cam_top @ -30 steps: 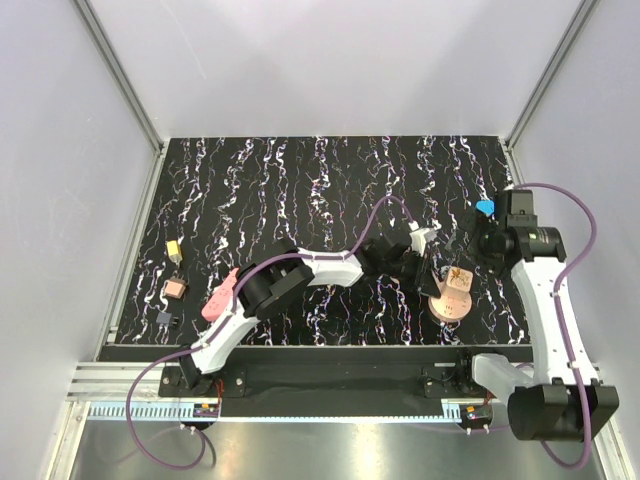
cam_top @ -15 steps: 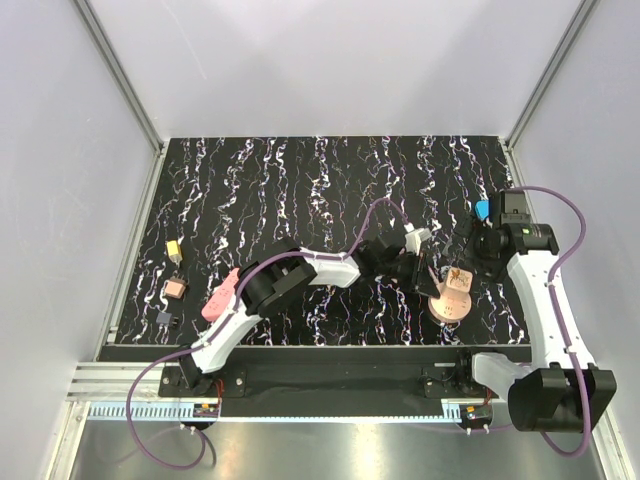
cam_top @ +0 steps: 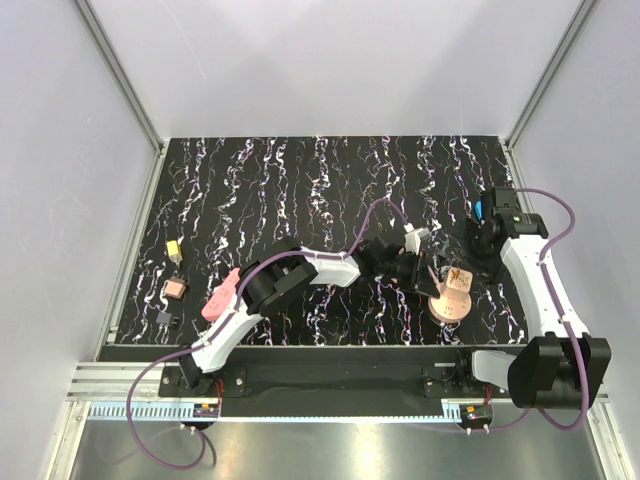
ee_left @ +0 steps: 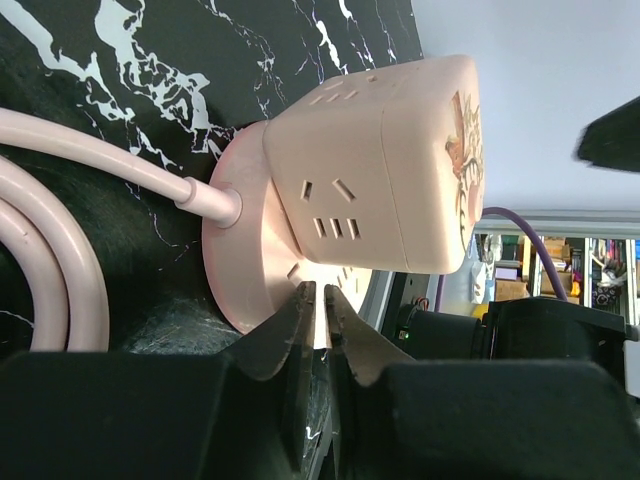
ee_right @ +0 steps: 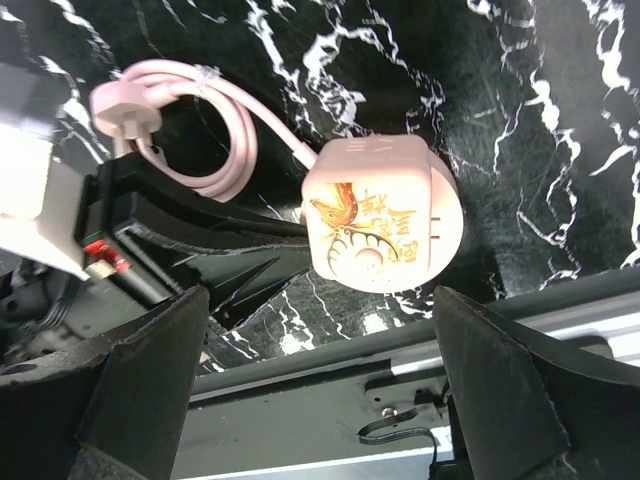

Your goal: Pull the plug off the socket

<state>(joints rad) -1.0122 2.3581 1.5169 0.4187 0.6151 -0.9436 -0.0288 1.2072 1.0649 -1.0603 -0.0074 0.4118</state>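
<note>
A pink cube socket (cam_top: 455,283) stands on its round pink base (ee_left: 235,255) at the front right of the black marbled table. It also shows in the left wrist view (ee_left: 390,170) and the right wrist view (ee_right: 375,215). Its pink cable (ee_right: 230,130) coils behind it and ends in a loose pink plug (ee_right: 125,105). My left gripper (ee_left: 322,300) lies low at the socket's left, shut on nothing. My right gripper (ee_right: 320,295) is wide open above the socket and touches nothing.
Three small adapters lie at the table's left edge: a yellow one (cam_top: 172,250), a pink one (cam_top: 174,289) and a black one (cam_top: 167,319). The table's front edge and metal rail (ee_right: 400,400) run just in front of the socket.
My right wrist has swung left and nearer the socket, still open. My left gripper and the socket have not moved.
</note>
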